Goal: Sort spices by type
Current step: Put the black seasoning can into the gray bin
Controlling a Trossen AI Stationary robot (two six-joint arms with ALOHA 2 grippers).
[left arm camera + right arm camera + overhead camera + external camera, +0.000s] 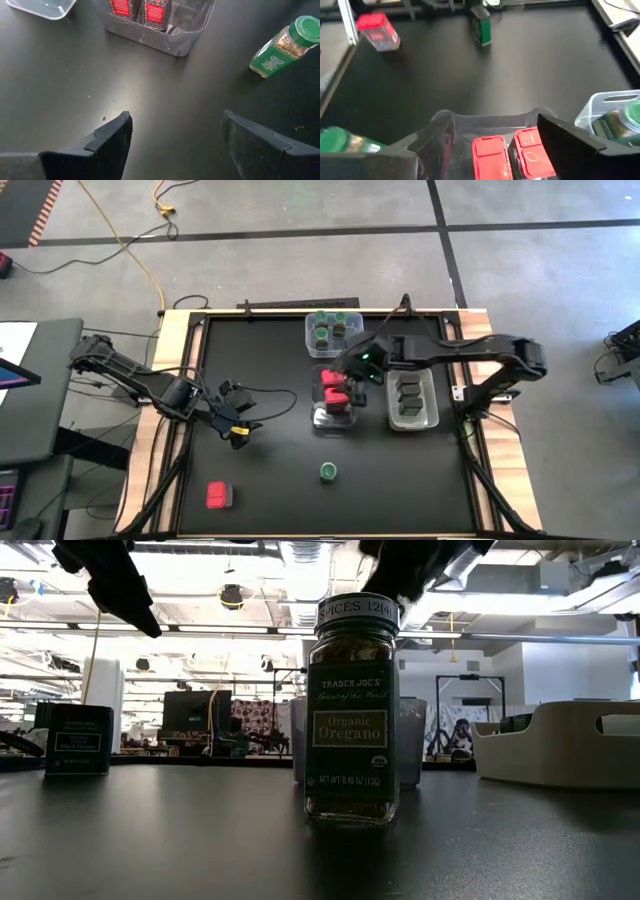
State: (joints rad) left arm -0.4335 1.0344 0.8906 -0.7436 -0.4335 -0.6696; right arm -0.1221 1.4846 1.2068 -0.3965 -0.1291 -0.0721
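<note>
Three clear tubs stand near the table's far middle. The far tub (332, 332) holds green-lidded jars, the middle tub (335, 405) red-topped spices (490, 156), and the right tub (412, 400) dark blocky ones. My right gripper (495, 132) hangs open above the middle tub (485, 122), its fingers on either side of the red tops and clear of them. A loose green-lidded oregano jar (328, 471) (351, 710) stands upright near the near edge. A loose red-topped container (218, 495) stands at the near left. My left gripper (175, 132) is open over bare table, left of the tubs (236, 427).
The black table top has free room across its left half and along the near edge. Black rails frame it. In the low view a dark tin (78, 740) stands at the left and a tub (560, 745) at the right.
</note>
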